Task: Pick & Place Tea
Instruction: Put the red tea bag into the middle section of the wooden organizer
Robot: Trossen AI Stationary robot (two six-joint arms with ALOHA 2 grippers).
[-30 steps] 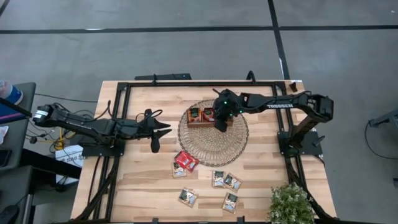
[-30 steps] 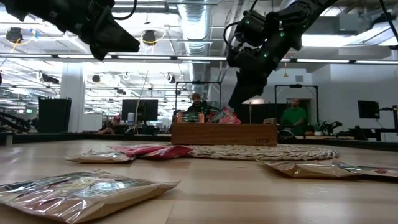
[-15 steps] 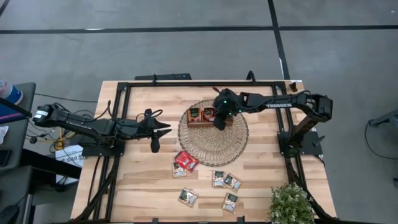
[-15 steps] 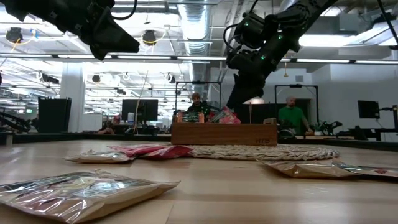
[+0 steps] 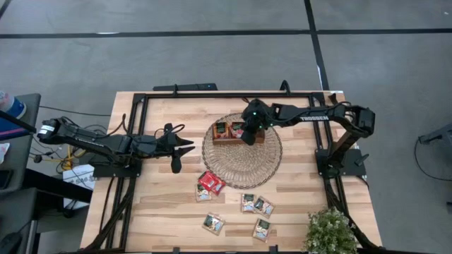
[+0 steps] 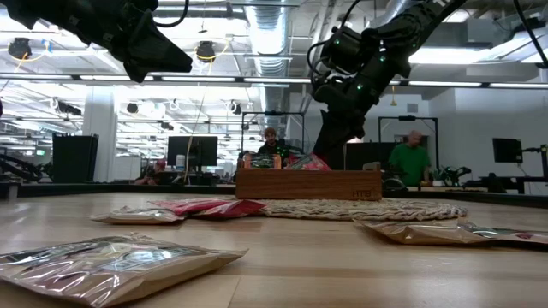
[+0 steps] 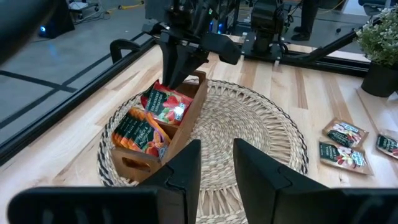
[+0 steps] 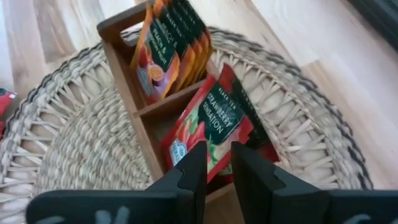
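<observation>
Right gripper (image 5: 247, 135), jaws nearly closed and empty, hovers above the strawberry sachet (image 8: 208, 127) propped in the wooden tray (image 5: 239, 139), frame centre, apparently just released; left gripper (image 5: 185, 149) waits, jaws slightly parted.

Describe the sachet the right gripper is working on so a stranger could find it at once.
Find the round wicker mat; a wooden tray sits on it. The red strawberry sachet leans in its right-hand compartment, under the right gripper; its neighbours are orange sachets.
</observation>
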